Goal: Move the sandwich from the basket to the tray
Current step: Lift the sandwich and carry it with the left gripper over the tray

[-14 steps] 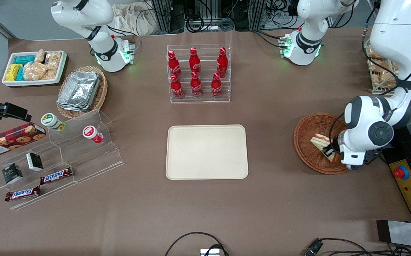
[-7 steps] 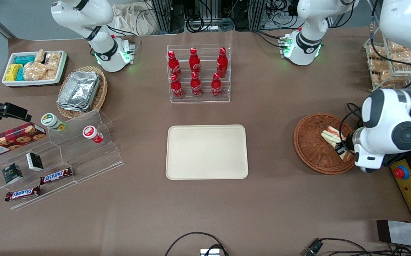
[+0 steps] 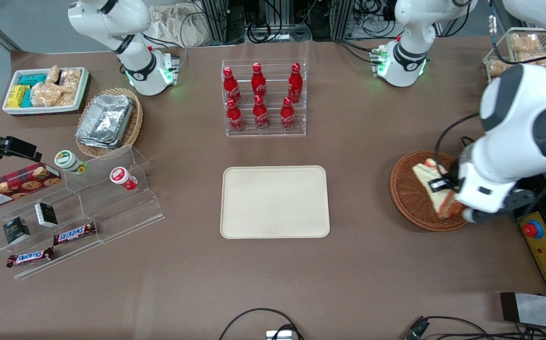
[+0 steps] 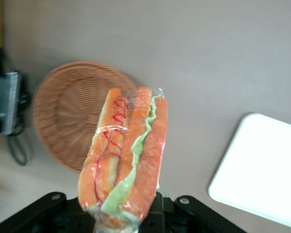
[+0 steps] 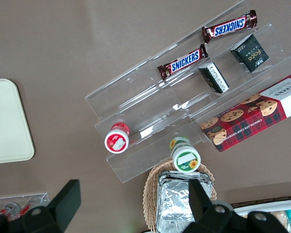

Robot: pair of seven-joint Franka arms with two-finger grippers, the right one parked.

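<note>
- The gripper (image 3: 444, 194) has its jaws clamped on the sandwich (image 3: 431, 185), holding it up in the air over the basket (image 3: 407, 196), above the part of the basket closest to the tray.
- From the wrist camera the sandwich (image 4: 126, 155) is clear of the basket (image 4: 68, 116); it's wrapped in clear film, with orange and green filling layers showing along the cut edge.
- There's nothing else in the basket, just bare wicker.
- The tray (image 3: 274, 201) sits flat in the middle of the worktop, well apart from the basket, toward the parked arm's end from it.
- A rack of red bottles (image 3: 261, 97) stands farther from the front camera than the tray.
</note>
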